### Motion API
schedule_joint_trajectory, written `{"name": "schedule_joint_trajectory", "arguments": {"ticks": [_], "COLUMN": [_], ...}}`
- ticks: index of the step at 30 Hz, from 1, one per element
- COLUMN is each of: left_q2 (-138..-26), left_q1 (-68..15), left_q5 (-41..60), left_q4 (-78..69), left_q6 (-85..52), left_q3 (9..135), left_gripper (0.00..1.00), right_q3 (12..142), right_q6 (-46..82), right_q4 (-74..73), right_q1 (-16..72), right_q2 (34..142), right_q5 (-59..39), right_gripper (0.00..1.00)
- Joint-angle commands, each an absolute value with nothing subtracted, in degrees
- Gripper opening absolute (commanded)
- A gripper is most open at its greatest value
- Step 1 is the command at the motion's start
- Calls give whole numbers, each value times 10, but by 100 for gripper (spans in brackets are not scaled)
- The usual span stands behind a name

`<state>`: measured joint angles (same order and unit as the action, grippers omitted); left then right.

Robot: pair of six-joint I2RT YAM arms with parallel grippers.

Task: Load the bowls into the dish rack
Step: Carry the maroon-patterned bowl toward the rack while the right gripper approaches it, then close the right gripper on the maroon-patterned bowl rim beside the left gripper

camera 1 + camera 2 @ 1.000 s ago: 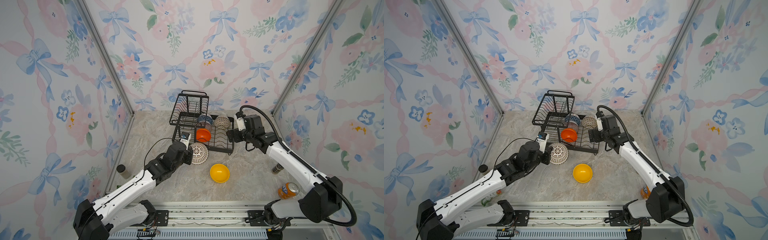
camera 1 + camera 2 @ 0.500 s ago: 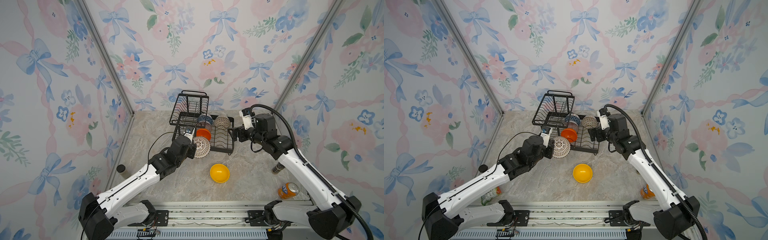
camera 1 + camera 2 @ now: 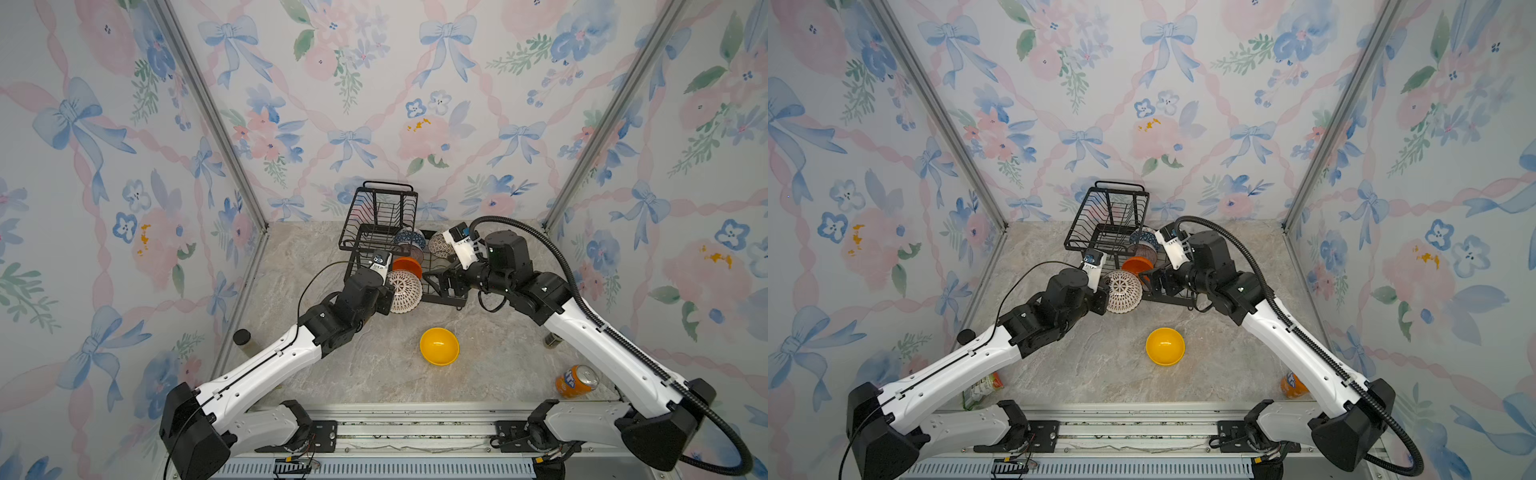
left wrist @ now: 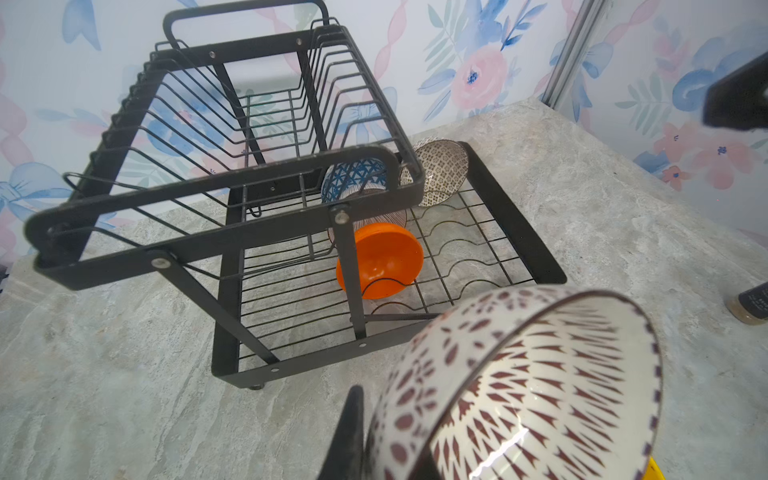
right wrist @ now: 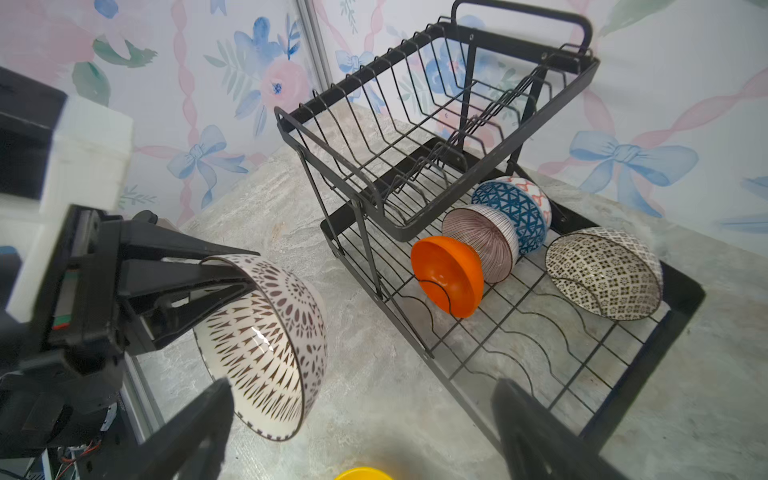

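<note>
Matt metal-wire rack [image 4: 187, 255], glossy orange bowl [image 4: 382, 257]

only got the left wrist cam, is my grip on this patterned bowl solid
Observer: In the right wrist view, the left gripper pinches the brown-and-white bowl by its rim, one finger inside, one outside.
Operator: any bowls not loaded yet
Observer: One more: the yellow bowl sits upright on the table, apart from the dish rack, nearer the robot.
Operator: and the other arm
Observer: The right gripper is open and empty, at the rack's front edge.
</note>
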<state>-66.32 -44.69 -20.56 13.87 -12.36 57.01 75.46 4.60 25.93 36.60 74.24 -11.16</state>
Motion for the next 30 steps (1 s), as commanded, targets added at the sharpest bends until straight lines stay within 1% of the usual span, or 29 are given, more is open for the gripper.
{"name": "schedule_joint_trajectory", "arguments": {"ticks": [1, 7, 14, 23, 26, 30], "left_q2": [-654, -658, -657, -663, -666, -669], "left_q1": [-452, -454, -454, -454, -454, -454], "left_q5": [-202, -199, -194, -184, -182, -176], "left_q4": [112, 111, 104, 90, 87, 85], "left_q6": [-120, -123, -124, -118, -117, -116], "left_q3": [591, 589, 587, 590, 592, 595], "left_gripper": [0, 0, 0, 0, 0, 0], "right_q3": [766, 767, 776, 782, 785, 787], "right_q6": [66, 81, 90, 93, 92, 91], "right_q4": [246, 230, 222, 224, 223, 223], "right_q1": [378, 393, 397, 401, 401, 400], "right_q2": [764, 804, 834, 857, 860, 863], "right_q5": [-124, -126, -135, -139, -139, -140], "right_gripper": [97, 90, 73, 57, 50, 35]}}
